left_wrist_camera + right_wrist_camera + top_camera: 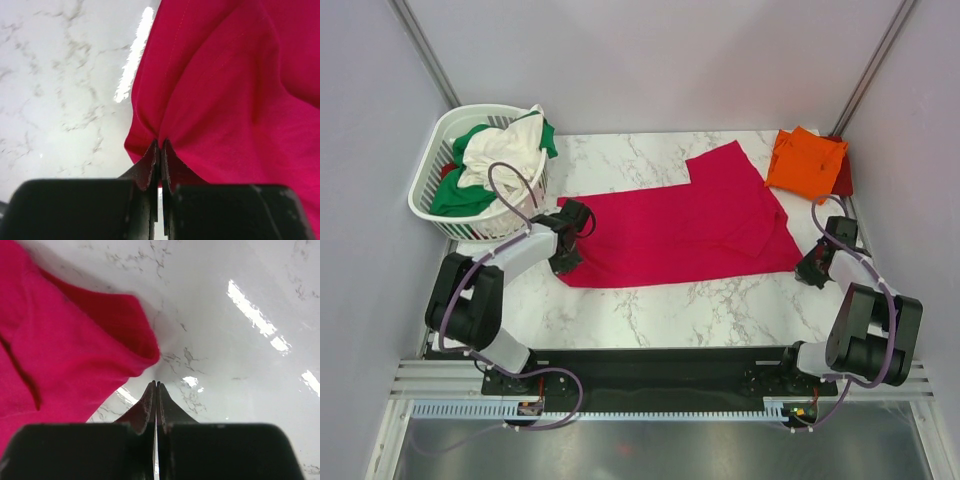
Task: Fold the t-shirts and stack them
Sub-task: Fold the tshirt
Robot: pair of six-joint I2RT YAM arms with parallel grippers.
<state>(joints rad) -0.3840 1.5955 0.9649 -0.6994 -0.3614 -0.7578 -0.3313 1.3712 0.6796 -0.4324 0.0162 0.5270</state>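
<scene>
Marble worktop (650, 300), pale walls (650, 60) (glare spots); my left gripper (160, 143) pinches pink shirt (690, 225), right gripper (156, 384) closed beside it.

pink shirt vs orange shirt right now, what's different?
The pink shirt lies spread across the middle of the table; the orange shirt is folded small at the far right corner. The pink shirt rests on bare marble, the orange shirt on a dark red shirt. The left gripper pinches the pink shirt's edge in shut jaws; nothing grips the orange shirt. Both are plain-coloured.
</scene>
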